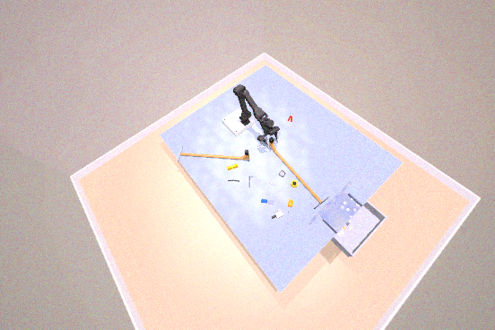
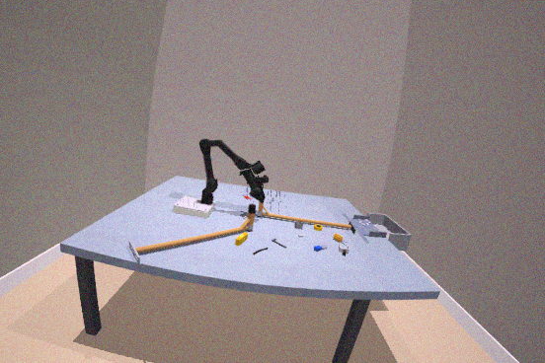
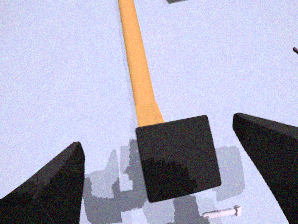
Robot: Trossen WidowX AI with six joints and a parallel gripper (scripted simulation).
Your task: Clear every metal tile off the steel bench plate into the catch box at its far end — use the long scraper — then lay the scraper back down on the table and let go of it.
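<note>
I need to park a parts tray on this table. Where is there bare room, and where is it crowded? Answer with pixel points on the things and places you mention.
Widest room: right of the red item (image 1: pixel 290 118) in the top view, toward the table's upper-right edge. Another patch lies below the white block (image 1: pixel 279 213), toward the near corner. Crowded: between the two wooden handles (image 1: pixel 214 156) (image 1: pixel 296 175), with small tools scattered.
</note>
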